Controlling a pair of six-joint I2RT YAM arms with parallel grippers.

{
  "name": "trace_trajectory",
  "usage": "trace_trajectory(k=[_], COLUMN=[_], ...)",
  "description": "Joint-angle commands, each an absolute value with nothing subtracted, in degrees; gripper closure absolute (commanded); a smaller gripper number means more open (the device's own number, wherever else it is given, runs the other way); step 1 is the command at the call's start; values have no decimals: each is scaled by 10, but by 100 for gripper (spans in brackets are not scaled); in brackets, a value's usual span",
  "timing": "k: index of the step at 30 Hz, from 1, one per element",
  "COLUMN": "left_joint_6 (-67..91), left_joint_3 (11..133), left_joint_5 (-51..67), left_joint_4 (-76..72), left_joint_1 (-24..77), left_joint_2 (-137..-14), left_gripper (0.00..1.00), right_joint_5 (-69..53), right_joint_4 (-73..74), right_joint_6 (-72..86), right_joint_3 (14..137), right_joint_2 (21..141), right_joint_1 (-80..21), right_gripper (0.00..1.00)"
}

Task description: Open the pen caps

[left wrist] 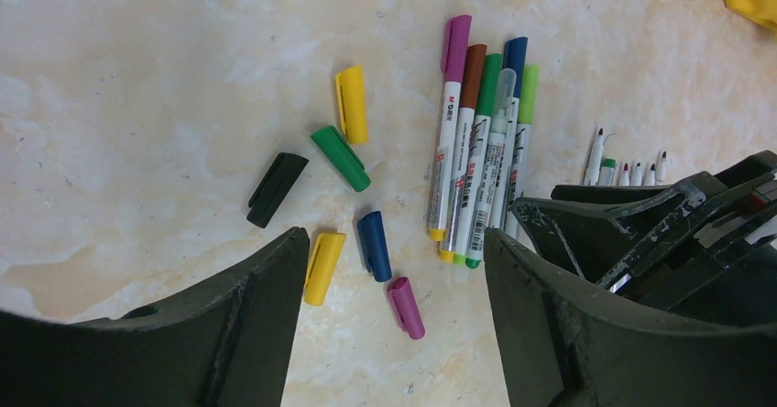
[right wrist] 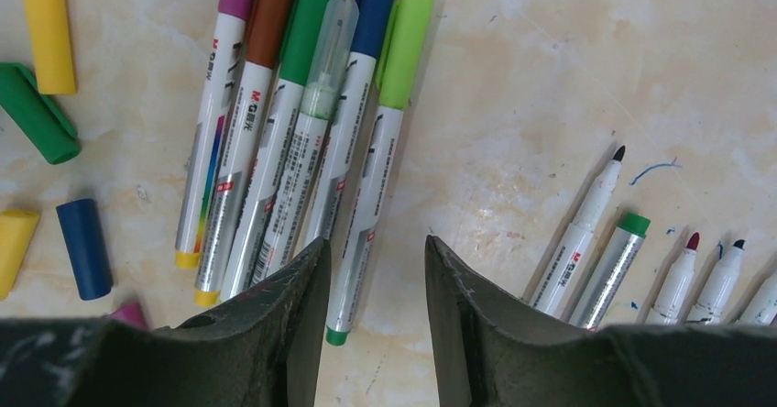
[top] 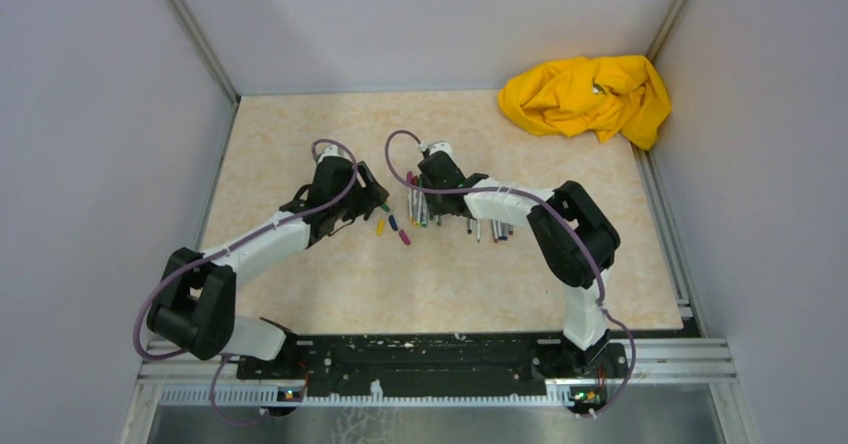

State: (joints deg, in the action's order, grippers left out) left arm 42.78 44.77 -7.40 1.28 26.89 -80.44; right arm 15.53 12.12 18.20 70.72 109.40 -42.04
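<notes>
My left claw (left wrist: pixel 394 236) hangs low over the table (left wrist: pixel 137 77), jaws spread wide, with nothing between them. Below and just beyond it lie six loose caps, all clear of the pens. A black cap (left wrist: pixel 277 188) is farthest left, then a yellow cap (left wrist: pixel 352 104) with a green cap (left wrist: pixel 340 158) just beside its near end. Nearer me are a second yellow cap (left wrist: pixel 323 267), a blue cap (left wrist: pixel 374 245) and a magenta cap (left wrist: pixel 405 307). Just right of these, six capped pens (left wrist: pixel 476 150) lie side by side, touching, with caps of magenta, brown, dark green, clear, blue and light green. My right claw (right wrist: pixel 376 240) sits over the near ends of that row, jaws apart and gripping nothing. The barrel of the light-green-capped pen (right wrist: pixel 366 205) runs into the gap between my fingers, flat on the table; I cannot tell whether a finger touches it. Further right lie the uncapped pens (right wrist: pixel 586 219), close together, all but one with bare tips pointing away from me. A crumpled yellow cloth (top: pixel 585 94) sits well apart in the far right corner.
</notes>
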Motion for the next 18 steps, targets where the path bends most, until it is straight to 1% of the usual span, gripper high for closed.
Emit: trace_trajectory(k=[1,13,16,18], left_joint_6=[424,425,426,427], left_joint_3=[442,441,441,440], left_joint_5=[-70,-70,-69,-67], left_joint_4=[5,4,4,4], left_joint_1=[271,271,271,271], left_joint_2=[-787,-784,-784,-784], left_gripper=[25,25,25,24], right_joint_5=[160,170,172,174], right_joint_4=[121,147,154,159], right_joint_6=[187,191,194,197], right_joint_3=[743,754,751,746], right_joint_2=[1109,1140,1145,1144], right_joint_1=[-425,-425,-425,-425], right_gripper=[59,61,68,77])
